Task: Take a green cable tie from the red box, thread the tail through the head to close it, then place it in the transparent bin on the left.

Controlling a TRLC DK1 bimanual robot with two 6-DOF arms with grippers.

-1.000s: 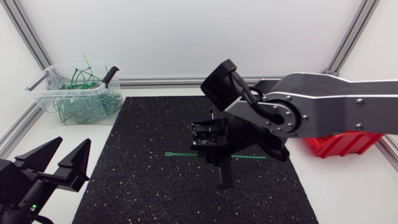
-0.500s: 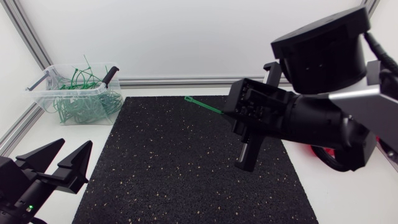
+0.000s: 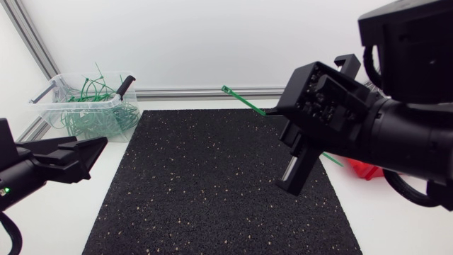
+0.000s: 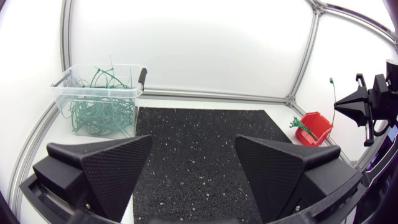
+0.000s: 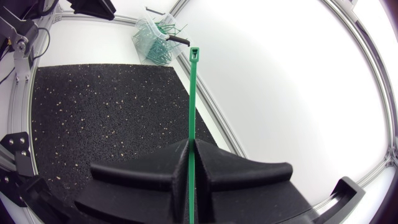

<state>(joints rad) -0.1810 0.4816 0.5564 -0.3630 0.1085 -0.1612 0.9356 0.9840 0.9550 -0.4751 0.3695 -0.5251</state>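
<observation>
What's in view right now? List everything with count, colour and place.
table: one, white
mat: one, black, middle of the table
transparent bin: one, clear, table's back left corner, beside the mat
binned cable ties: a tangle, green, inside the transparent bin
red box: one, red, right of the mat
boxed cable ties: a few, green, in the red box
held cable tie: one, green, clamped in the right gripper, head end ahead of it
left gripper: one, black, open, over the table's front left
right gripper: one, black, shut on the held cable tie, above the mat's right side
</observation>
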